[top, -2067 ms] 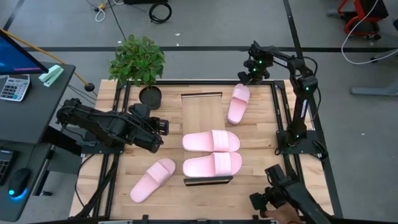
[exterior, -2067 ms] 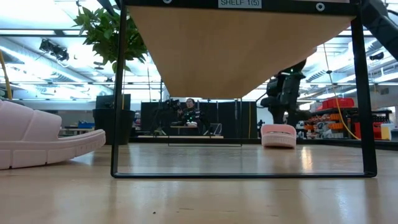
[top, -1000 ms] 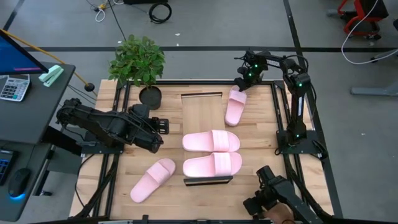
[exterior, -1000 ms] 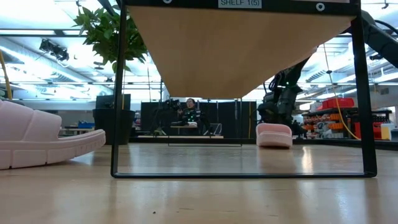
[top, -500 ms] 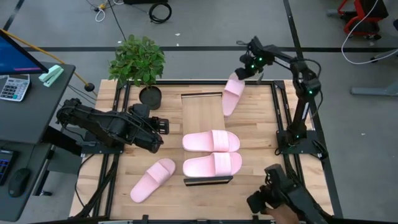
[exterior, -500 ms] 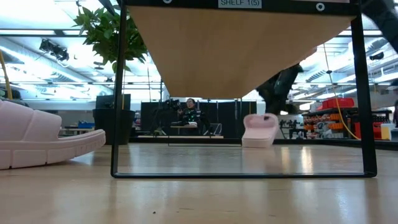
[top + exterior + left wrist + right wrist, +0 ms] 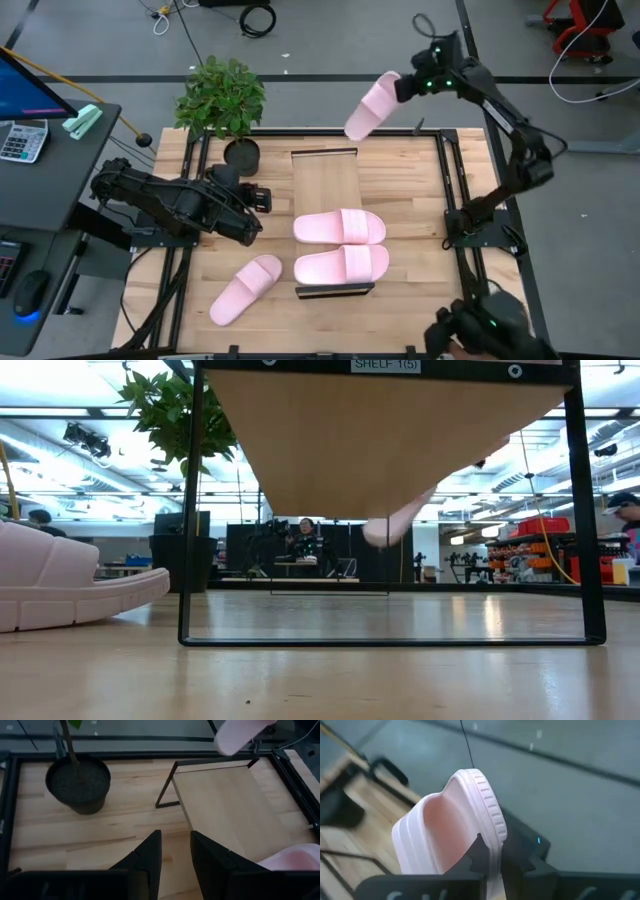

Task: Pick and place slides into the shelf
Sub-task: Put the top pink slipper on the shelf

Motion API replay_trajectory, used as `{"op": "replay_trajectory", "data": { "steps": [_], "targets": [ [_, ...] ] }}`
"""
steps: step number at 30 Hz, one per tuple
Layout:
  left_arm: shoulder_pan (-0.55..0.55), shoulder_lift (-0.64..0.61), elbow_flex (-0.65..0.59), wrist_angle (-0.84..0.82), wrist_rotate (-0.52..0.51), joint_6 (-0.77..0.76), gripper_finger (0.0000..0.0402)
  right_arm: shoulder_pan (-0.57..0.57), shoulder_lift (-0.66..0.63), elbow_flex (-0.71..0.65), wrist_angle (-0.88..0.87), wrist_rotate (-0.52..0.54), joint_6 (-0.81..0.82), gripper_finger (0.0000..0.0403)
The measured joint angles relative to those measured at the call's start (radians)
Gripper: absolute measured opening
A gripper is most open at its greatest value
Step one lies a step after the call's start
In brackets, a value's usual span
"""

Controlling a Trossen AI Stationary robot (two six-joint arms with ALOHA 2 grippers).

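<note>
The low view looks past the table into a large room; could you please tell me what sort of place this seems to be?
Probably a robotics lab or workshop in an open-plan hall. Long ceiling strip lights run overhead, a person sits at a distant desk, and the light-wood shelf with black metal rails carries a printed label, suggesting a test rig.

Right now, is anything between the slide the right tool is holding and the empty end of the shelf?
Nothing visible. The right tool holds the slide in the air beyond the far end of the shelf, whose far half is bare; the two placed slides lie on the near half.
</note>
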Motion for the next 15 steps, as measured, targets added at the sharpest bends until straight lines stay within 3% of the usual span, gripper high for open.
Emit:
{"op": "replay_trajectory", "data": {
  "steps": [7, 15],
  "targets": [
    [0.037, 0.000, 0.000, 0.001, -0.027, 0.078, 0.0107, 0.045, -0.141, 0.000, 0.030, -0.024, 0.170, 0.0030],
    [0.082, 0.000, 0.000, 0.002, -0.070, 0.161, 0.0107, 0.212, -0.251, 0.001, 0.029, 0.010, 0.370, 0.0030]
  ]
}}
